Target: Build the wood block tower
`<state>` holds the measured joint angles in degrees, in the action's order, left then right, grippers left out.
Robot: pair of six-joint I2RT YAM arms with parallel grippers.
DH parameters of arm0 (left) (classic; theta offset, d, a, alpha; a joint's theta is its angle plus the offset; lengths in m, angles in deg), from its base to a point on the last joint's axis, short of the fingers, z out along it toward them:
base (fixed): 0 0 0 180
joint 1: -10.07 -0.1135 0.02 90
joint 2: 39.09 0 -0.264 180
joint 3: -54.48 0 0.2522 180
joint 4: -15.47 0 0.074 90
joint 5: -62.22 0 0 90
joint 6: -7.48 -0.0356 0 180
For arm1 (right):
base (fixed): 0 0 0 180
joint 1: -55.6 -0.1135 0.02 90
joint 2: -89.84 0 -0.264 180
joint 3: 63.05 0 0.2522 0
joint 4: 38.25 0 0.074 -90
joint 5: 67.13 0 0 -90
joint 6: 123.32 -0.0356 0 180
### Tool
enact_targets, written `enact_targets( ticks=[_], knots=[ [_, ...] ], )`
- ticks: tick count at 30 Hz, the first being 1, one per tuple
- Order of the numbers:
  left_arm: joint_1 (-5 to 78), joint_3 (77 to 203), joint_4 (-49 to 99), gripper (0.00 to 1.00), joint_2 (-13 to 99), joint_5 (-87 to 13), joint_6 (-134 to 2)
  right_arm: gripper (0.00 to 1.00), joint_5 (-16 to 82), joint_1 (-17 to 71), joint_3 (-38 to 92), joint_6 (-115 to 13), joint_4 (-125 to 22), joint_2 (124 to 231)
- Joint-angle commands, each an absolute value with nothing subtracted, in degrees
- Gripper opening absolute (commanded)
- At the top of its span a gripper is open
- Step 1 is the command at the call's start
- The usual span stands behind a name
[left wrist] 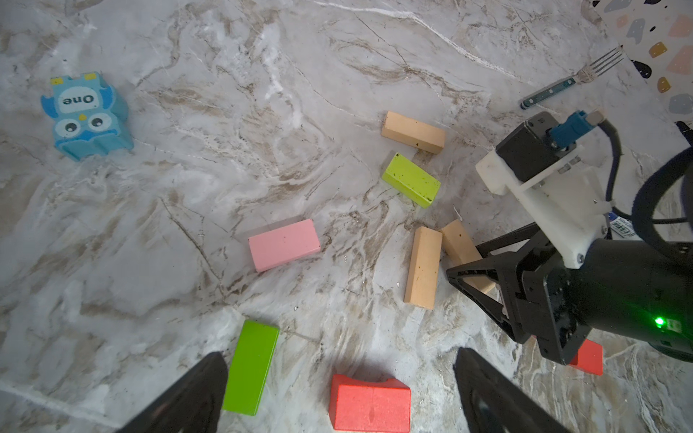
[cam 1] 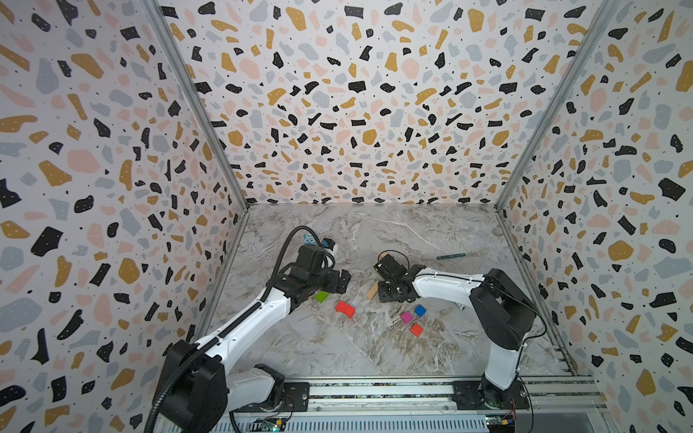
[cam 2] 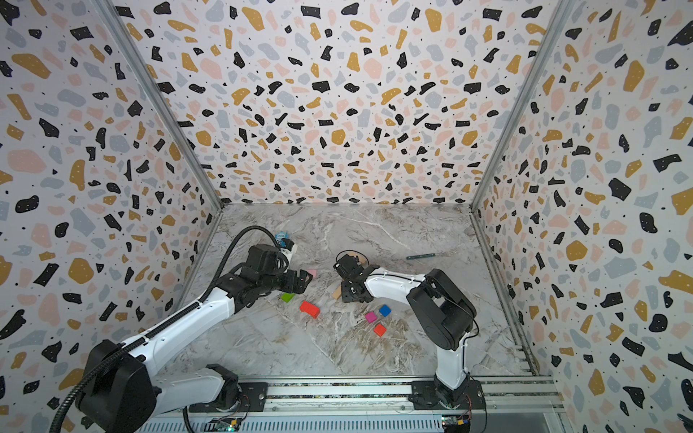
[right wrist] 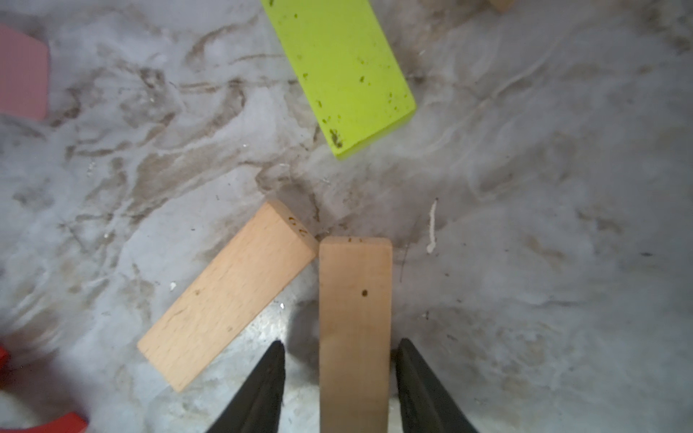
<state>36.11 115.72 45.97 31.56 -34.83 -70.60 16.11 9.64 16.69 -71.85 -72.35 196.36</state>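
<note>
Marble table (cam 1: 375, 232), speckled walls. We have no tower yet: all blocks lie flat and loose. A tan block (right wrist: 354, 300) touches a second tan block (right wrist: 228, 296) at one corner, probably the base starting. Green, pink and red pieces lie scattered; the blue cube (cam 1: 420, 310), magenta cube (cam 1: 406, 317) and orange cube (cam 1: 416, 330) sit near each other. The right arm reaches low. The right gripper (right wrist: 341, 342) straddles the first tan block, jaws slightly wider than it, not clamping. The left gripper (left wrist: 339, 354) is wide and empty near the red block (left wrist: 369, 403).

Tan block (right wrist: 354, 330): bare wood, visible grain, matt, few dark specks. Lime-green block (right wrist: 337, 71): smooth paint, pitted with dark chips. Pink block (left wrist: 284, 244) and red block (left wrist: 369, 403): painted, matt-satin. Bench (left wrist: 187, 187): marble-look, smooth, slight sheen. Fork (left wrist: 600, 62): metal tines.
</note>
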Motion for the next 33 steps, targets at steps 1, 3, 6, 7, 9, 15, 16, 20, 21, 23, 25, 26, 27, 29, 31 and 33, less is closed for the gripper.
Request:
enact_targets(
  ticks=[1, 3, 6, 7, 9, 15, 16, 20, 21, 23, 25, 26, 27, 29, 31, 33],
  knots=[
    [36.4, 116.0, 45.9, 0.96, 31.6, -35.7, -71.4, 0.55, 15.6, 9.5, 16.9, -71.8, -74.5, 193.4],
    [36.3, 115.8, 45.4, 0.96, 31.7, -36.1, -71.6, 0.60, 15.5, 9.5, 17.1, -71.3, -74.8, 191.9],
    [36.4, 115.9, 44.5, 0.95, 32.2, -36.6, -71.6, 0.77, 15.6, 9.5, 14.8, -70.2, -72.8, 188.1],
    [36.6, 116.1, 44.7, 0.95, 32.7, -36.4, -71.4, 0.80, 15.3, 9.5, 14.0, -70.0, -72.4, 186.9],
    [37.9, 116.8, 45.4, 0.94, 34.1, -35.5, -71.1, 0.86, 14.9, 9.8, 12.3, -69.0, -71.8, 184.0],
    [44.1, 118.7, 46.2, 0.94, 37.7, -30.8, -68.9, 0.97, 13.6, 10.7, 8.2, -65.6, -71.8, 178.3],
    [44.8, 119.0, 46.0, 0.94, 38.3, -30.4, -68.4, 0.97, 13.7, 11.1, 7.1, -65.5, -71.5, 177.1],
    [49.1, 122.2, 47.4, 0.89, 42.1, -27.4, -68.2, 0.98, 17.1, 13.7, 1.3, -65.6, -68.2, 170.9],
    [49.8, 123.3, 48.2, 0.88, 43.4, -26.2, -68.2, 0.97, 18.1, 14.6, 0.1, -65.7, -67.7, 169.6],
    [50.8, 125.1, 49.4, 0.86, 45.9, -25.8, -69.6, 0.97, 19.5, 16.5, -1.6, -65.7, -67.4, 166.9],
    [51.9, 126.3, 50.3, 0.85, 48.0, -23.9, -70.8, 0.96, 20.5, 18.3, -3.0, -65.5, -67.6, 164.4],
    [52.2, 126.8, 50.5, 0.85, 49.0, -23.2, -71.3, 0.96, 21.4, 19.5, -3.8, -65.4, -67.4, 162.8],
    [52.4, 127.3, 50.7, 0.85, 49.8, -23.1, -71.8, 0.96, 22.4, 20.4, -4.4, -65.4, -67.3, 161.7],
    [52.8, 128.5, 51.4, 0.82, 51.7, -22.0, -72.2, 0.95, 24.7, 22.3, -5.3, -65.1, -67.0, 160.0],
    [53.2, 129.9, 52.4, 0.79, 53.7, -20.9, -72.3, 0.95, 26.0, 23.6, -5.7, -64.6, -67.0, 159.0],
    [53.7, 131.5, 53.6, 0.75, 55.7, -20.0, -72.1, 0.94, 26.4, 24.3, -5.8, -64.1, -67.3, 158.7]
  ],
)
